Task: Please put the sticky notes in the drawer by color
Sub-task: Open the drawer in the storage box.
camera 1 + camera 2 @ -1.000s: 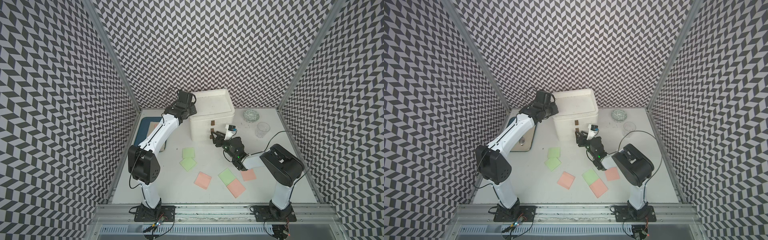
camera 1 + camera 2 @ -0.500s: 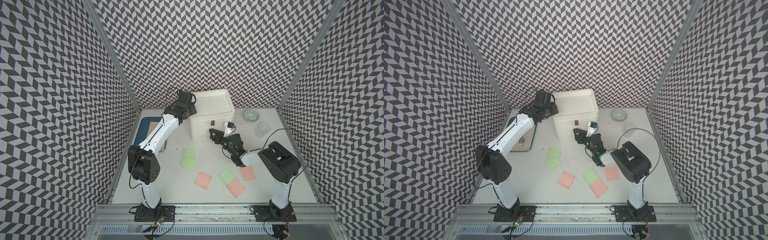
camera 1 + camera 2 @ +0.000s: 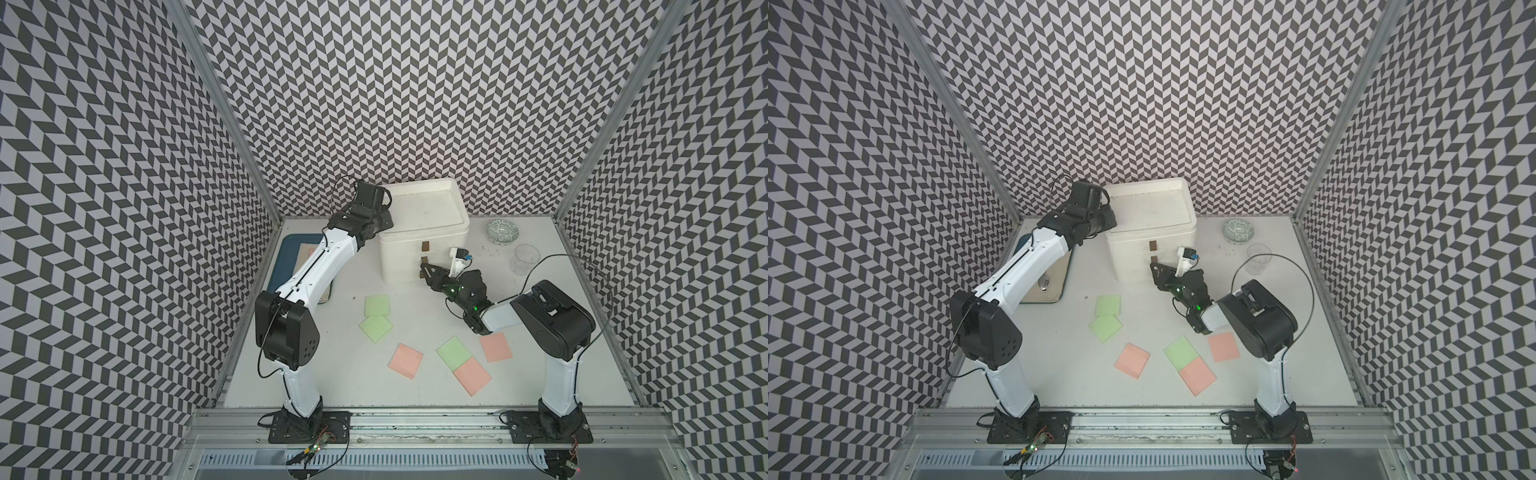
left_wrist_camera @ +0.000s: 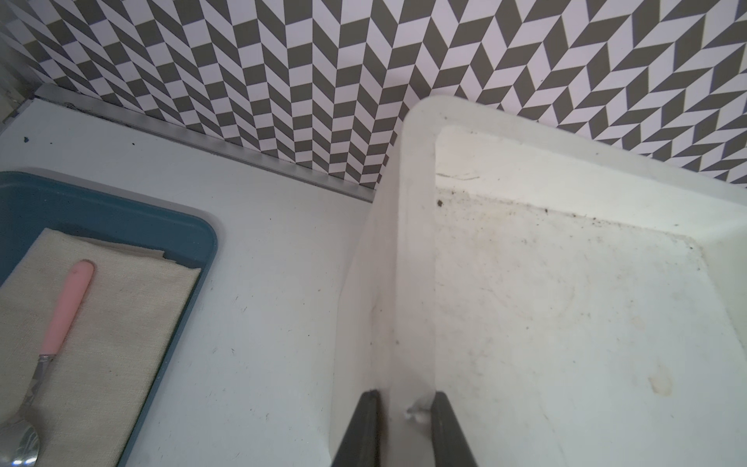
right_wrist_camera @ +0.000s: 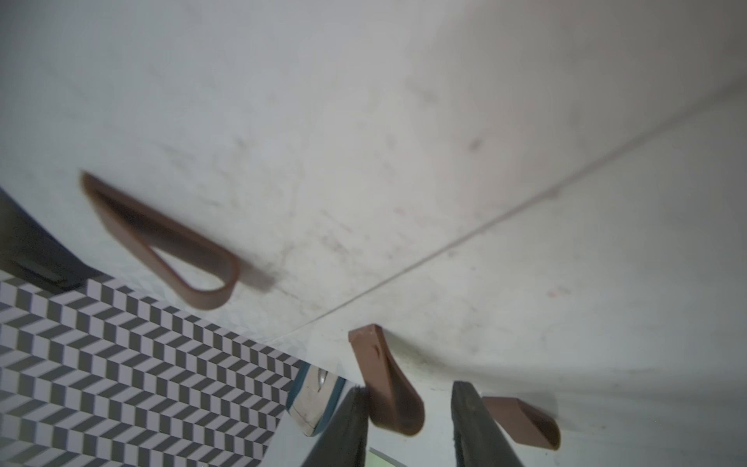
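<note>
In both top views my right arm [image 3: 496,318] [image 3: 1212,318] has reached forward, putting the right jaws at the front of the drawer chest [image 3: 399,257]; six sticky notes [image 3: 376,328], green and pink, lie nearer to me, no blue showing. Left wrist: the left jaws stay pinched on the chest's top rim [image 4: 412,263]. Right wrist: the jaws have narrowed around the middle handle [image 5: 388,380], one side touching, a gap on the other, nothing gripped yet; I judge a drawer pull comes next.
</note>
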